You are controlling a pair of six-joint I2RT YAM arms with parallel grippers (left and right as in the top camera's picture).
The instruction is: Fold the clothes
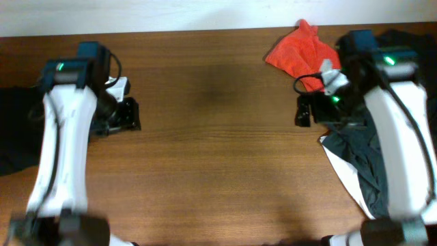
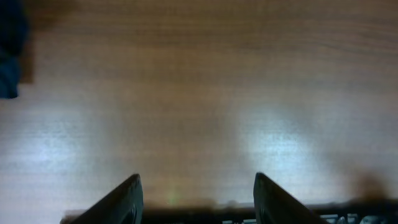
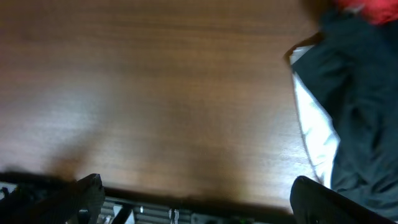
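Nearest the front edge, on the right side, a dark garment (image 1: 362, 160) lies crumpled with its white lining (image 3: 311, 118) turned out along the inner hem. Part of it is hidden under the right arm (image 1: 399, 137). Just beyond its inner corner the right gripper (image 3: 196, 183) hangs over bare wood, fingers spread wide with nothing between them. Across the table (image 1: 218, 137), near the left edge, the left gripper (image 2: 198, 180) is likewise parted and empty, with another dark cloth (image 1: 17, 130) beside it at that edge. Farthest off, close to the back edge on the right, sits a bunched orange cloth (image 1: 300, 51).

No piece is spread flat yet, so the step in hand looks like bringing one to the middle. The dark garment is closest to the right gripper. It is best to pinch a single layer at the lined corner rather than a bunched fold, then drag it low and slow towards the centre so it flattens. The left gripper should meet it there and take the opposite corner.
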